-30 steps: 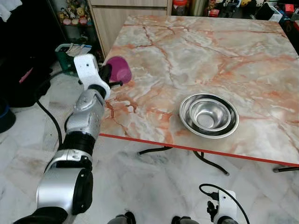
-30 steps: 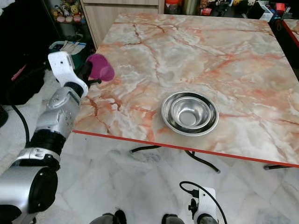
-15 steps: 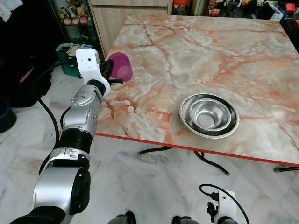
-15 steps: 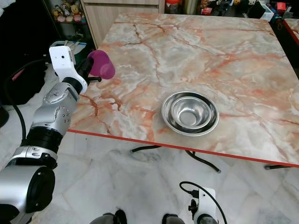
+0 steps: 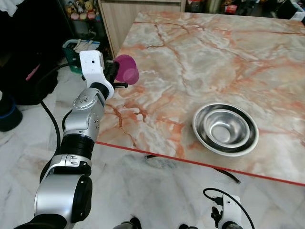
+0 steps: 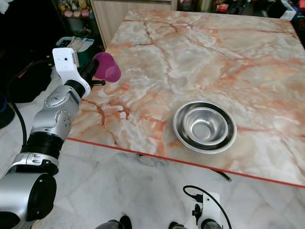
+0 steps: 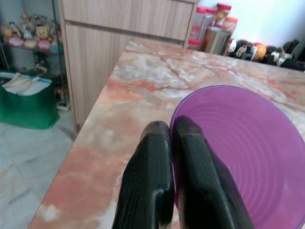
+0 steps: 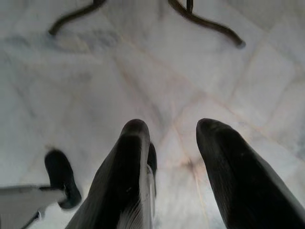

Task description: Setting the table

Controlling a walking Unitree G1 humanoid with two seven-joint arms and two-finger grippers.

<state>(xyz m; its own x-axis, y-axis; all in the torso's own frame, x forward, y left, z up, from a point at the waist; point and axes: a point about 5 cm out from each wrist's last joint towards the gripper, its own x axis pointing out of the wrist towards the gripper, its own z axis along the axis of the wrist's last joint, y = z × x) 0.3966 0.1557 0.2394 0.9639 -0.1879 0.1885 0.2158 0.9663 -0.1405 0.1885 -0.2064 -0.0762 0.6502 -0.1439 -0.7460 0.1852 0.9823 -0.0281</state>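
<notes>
The left gripper (image 7: 164,143) still pinches the purple cup's (image 5: 127,68) rim at the table (image 5: 200,52) edge. The view has shifted. The right gripper (image 8: 174,143) hangs open

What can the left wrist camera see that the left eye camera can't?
The left wrist view alone shows red-lidded jars at the marble table's far end and the ribbed inside of the purple plastic cup.

The left eye view alone shows the nested steel bowls near the table's red front edge, and the silver left arm.

Both show the left gripper shut on the cup's rim, the pink-veined marble table, the green basket on the floor and the toy figures on a shelf.
</notes>
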